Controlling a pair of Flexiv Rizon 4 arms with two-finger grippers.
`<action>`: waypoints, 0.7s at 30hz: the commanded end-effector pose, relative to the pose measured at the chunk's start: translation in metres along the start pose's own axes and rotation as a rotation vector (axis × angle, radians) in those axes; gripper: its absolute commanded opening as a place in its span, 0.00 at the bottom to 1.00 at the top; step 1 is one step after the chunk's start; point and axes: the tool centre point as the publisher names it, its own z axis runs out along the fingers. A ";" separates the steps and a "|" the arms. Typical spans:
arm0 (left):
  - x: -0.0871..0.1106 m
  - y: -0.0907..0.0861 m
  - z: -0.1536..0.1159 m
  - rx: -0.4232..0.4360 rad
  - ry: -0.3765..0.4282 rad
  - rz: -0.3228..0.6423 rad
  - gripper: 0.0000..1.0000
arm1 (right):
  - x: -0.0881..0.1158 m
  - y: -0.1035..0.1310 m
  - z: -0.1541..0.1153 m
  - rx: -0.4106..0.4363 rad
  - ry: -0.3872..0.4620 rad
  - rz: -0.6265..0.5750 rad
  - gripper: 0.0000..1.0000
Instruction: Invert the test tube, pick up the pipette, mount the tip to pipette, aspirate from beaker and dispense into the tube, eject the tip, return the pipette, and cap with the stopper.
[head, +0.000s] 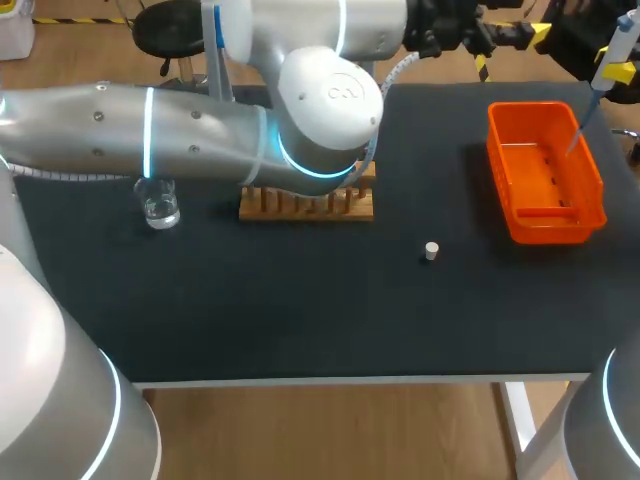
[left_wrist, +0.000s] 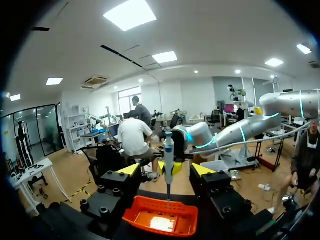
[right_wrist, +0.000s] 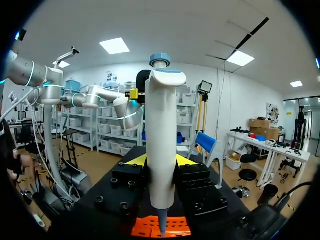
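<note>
My right gripper is shut on the white pipette with a blue cap, holding it upright. In the head view the pipette hangs at the far right with its thin tip over the orange bin. My left arm crosses the table's back, and its gripper faces the pipette. In the left wrist view its own gripper is open, with the pipette some way ahead of it. The beaker stands at the left and the small white stopper lies mid-table. No test tube shows.
A wooden rack stands at the middle back, partly covered by my left arm's elbow. The orange bin lies below and ahead of the left gripper. The black mat covers the tabletop.
</note>
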 end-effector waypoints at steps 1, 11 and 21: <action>0.000 0.000 0.000 0.000 -0.001 0.000 0.00 | 0.000 0.001 0.000 0.003 0.001 -0.001 0.00; 0.000 0.000 0.000 0.000 -0.001 0.000 0.00 | 0.000 0.001 0.000 0.003 0.001 -0.001 0.00; -0.004 -0.003 0.032 0.037 0.034 -0.006 0.00 | 0.000 0.001 0.000 0.003 0.001 -0.001 0.00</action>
